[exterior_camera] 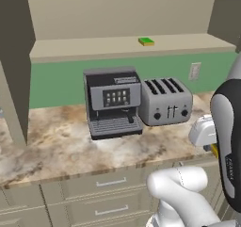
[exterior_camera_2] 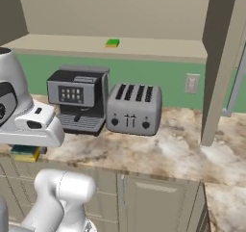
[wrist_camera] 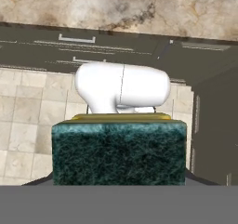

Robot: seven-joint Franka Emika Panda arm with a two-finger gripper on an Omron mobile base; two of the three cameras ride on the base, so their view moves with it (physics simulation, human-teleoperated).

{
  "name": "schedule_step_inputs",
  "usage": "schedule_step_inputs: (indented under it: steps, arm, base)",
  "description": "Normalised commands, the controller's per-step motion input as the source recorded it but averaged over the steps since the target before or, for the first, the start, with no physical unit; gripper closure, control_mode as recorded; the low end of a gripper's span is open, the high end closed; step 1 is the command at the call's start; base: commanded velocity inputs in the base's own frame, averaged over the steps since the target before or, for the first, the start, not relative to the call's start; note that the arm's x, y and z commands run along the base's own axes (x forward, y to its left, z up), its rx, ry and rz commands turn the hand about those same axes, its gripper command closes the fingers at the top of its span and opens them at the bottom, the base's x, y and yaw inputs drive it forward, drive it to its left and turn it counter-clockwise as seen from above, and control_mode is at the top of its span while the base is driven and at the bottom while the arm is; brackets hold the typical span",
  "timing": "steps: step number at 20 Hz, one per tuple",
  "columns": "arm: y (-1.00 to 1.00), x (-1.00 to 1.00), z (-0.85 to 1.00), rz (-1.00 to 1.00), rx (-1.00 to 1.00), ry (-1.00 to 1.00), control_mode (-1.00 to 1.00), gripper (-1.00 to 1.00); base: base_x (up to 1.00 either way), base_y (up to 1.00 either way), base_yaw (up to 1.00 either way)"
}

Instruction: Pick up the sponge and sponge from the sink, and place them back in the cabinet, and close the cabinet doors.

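Hand view shows the dark-topped sponge (wrist_camera: 118,151) pinched in the gripper (wrist_camera: 119,172), its yellow base along the far edge, above the tiled floor and drawer fronts. Right base view shows that sponge (exterior_camera_2: 25,152) under the hand, at the counter's (exterior_camera_2: 168,151) front edge. Bright green sponge (exterior_camera: 146,41) lies on the cabinet shelf (exterior_camera: 94,47), above the coffee machine (exterior_camera: 113,101) and toaster (exterior_camera: 167,101).

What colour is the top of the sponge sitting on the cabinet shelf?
Bright green, over a yellow base; the sponge shows best in the left base view.
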Motion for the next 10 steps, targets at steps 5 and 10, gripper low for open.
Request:
schedule_step_inputs:
  steps: [5,10]
  arm:
    - [0.00,0.00,0.00,0.00,0.00,0.00,1.00,1.00]
    - [0.00,0.00,0.00,0.00,0.00,0.00,1.00,1.00]
  base:
    - [0.43,0.00,-0.02]
    - [0.51,0.00,0.00]
